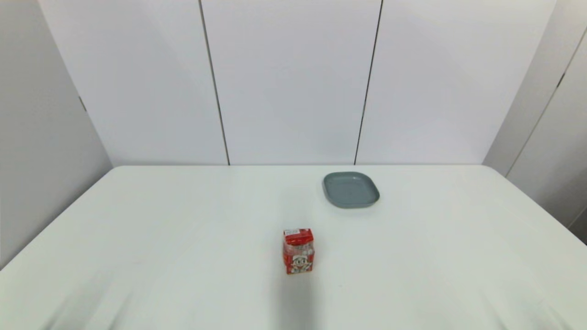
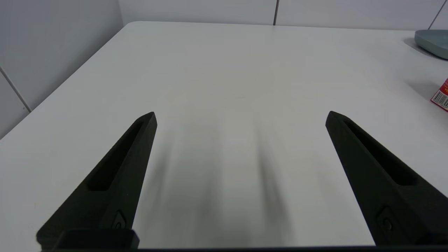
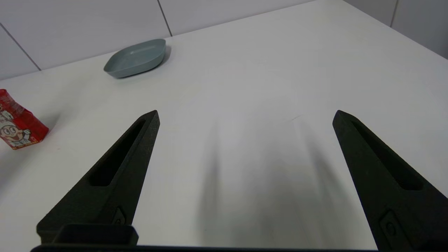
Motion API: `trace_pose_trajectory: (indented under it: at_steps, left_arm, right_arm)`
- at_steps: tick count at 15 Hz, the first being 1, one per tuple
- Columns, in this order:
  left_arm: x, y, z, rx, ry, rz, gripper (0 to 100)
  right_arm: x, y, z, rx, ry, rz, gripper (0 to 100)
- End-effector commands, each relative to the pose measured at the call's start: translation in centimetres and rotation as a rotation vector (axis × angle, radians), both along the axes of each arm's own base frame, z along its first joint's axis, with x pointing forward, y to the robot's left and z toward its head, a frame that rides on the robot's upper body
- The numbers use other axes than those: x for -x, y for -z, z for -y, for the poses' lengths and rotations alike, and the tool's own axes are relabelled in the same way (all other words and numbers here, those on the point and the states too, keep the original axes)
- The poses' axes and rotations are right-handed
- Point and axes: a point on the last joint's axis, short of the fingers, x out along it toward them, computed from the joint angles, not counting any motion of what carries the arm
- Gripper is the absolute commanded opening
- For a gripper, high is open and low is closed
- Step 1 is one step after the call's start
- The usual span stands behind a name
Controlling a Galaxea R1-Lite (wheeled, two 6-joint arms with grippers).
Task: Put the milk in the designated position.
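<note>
The milk, a small red carton with a white cartoon child's face, stands upright mid-table, well apart from the grey plate. Left gripper and right gripper hover over bare table, fingers spread wide; neither holds anything.

Small boxy red milk carton stands upright on the white table, near its middle. Grey rounded-square plate lies on the table behind the carton and to its right, well apart from it.
</note>
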Motion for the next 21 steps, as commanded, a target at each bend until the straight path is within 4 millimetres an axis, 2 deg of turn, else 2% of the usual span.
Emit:
trace_pose_trajectory:
  at_steps: [1,3,4,6,8,10,11,14,16,17,21]
  left_arm:
    - [0.0,0.0,0.0,0.000,0.000,0.001,100]
    - [0.0,0.0,0.0,0.000,0.000,0.001,100]
    - [0.0,0.0,0.0,0.000,0.000,0.001,100]
    - [0.0,0.0,0.0,0.000,0.000,0.001,100]
    - [0.0,0.0,0.0,0.000,0.000,0.001,100]
    - [0.0,0.0,0.0,0.000,0.000,0.001,100]
    - [0.0,0.0,0.0,0.000,0.000,0.001,100]
    - [0.0,0.0,0.0,0.000,0.000,0.001,100]
    - [0.0,0.0,0.0,0.000,0.000,0.001,100]
    - [0.0,0.0,0.0,0.000,0.000,0.001,100]
    - [0.0,0.0,0.0,0.000,-0.002,0.001,100]
  right_arm:
    - [0.0,0.0,0.0,0.000,0.000,-0.009,100]
    - [-0.5,-0.1,0.0,0.003,0.001,-0.069,100]
    - [-1.0,-1.2,0.0,0.006,0.000,-0.072,100]
    - [-2.9,-5.8,0.0,0.006,-0.031,0.002,100]
    - [-6.4,-10.7,-0.4,0.002,-0.095,0.083,100]
    - [-9.7,-14.0,-1.9,0.021,-0.252,0.082,100]
    - [-10.6,-14.5,-3.1,0.028,-0.367,0.063,100]
    - [-12.9,-14.8,-7.8,0.065,-0.658,-0.016,100]
    - [-13.8,-13.9,-10.6,0.099,-0.773,-0.092,100]
    - [-14.1,-13.0,-12.1,0.138,-0.830,-0.142,100]
    - [-16.3,-9.2,-15.2,0.328,-0.876,-0.288,100]
